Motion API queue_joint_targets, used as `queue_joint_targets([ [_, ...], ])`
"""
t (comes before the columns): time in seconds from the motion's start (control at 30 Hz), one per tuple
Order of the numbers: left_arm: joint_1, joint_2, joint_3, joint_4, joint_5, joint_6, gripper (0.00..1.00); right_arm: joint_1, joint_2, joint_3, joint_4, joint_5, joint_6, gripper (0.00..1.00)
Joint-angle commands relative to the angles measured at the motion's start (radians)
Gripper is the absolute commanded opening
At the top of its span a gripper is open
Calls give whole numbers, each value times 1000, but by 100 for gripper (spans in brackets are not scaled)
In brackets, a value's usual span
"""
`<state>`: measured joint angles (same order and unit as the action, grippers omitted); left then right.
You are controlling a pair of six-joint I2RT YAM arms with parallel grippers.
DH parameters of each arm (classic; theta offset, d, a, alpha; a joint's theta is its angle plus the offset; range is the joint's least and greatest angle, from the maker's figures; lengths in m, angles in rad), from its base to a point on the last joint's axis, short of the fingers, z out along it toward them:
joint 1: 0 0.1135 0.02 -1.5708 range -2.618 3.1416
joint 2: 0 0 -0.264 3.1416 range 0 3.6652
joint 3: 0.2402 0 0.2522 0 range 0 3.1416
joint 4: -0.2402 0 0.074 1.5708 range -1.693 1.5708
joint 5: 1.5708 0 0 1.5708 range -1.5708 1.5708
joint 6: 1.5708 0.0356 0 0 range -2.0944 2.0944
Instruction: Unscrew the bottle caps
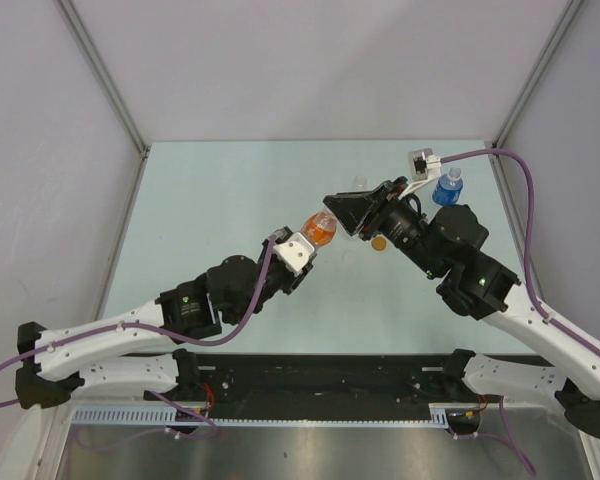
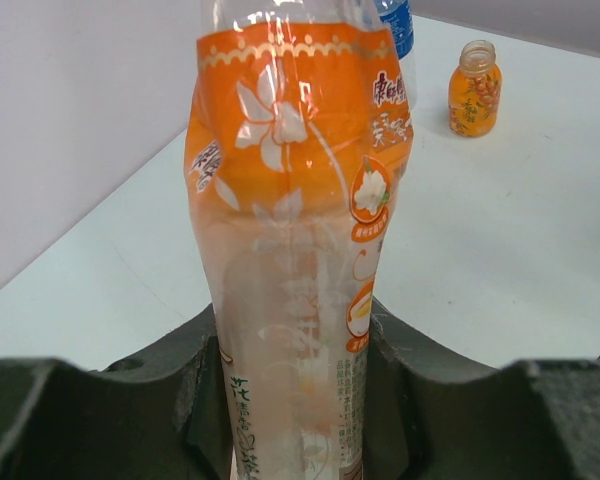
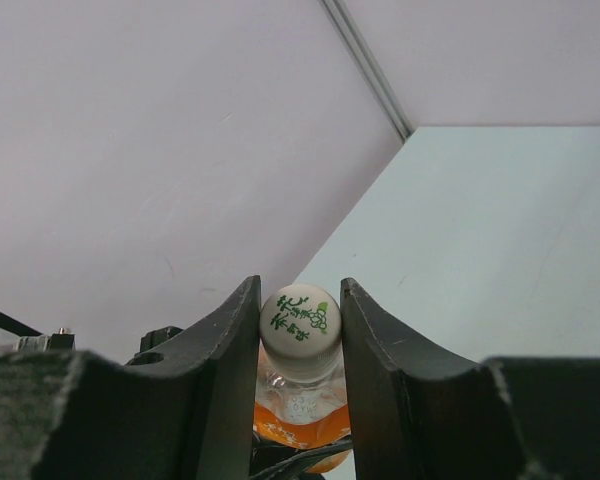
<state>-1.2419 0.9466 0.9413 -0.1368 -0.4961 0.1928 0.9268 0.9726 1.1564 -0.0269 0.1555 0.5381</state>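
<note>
Both arms on one bottle, over mid-table.
Left gripper (image 2: 295,400) clamps the orange-labelled bottle (image 2: 295,200) by its body, neck tilted rightward. Right gripper (image 3: 300,305) pinches its white cap (image 3: 300,325), still on the neck. A blue-labelled bottle (image 1: 447,187) stands far right.

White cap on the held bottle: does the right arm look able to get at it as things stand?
Probably yes. The right gripper has a finger on each side of the white cap, seemingly touching it, with nothing in between. The left gripper clamps the bottle lower down.
</note>
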Motion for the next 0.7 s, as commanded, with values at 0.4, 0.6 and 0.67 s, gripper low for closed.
queue_joint_targets([
  [0.4, 76, -98, 56, -18, 657, -122, 0, 4, -49, 45, 77, -273, -159, 0],
  [0.6, 217, -72, 119, 12, 1169, -285, 0, -14, -78, 40, 136, -531, -224, 0],
  [0.67, 242, -43, 142, 31, 1316, -328, 0, -31, -84, 32, 169, -612, -228, 0],
])
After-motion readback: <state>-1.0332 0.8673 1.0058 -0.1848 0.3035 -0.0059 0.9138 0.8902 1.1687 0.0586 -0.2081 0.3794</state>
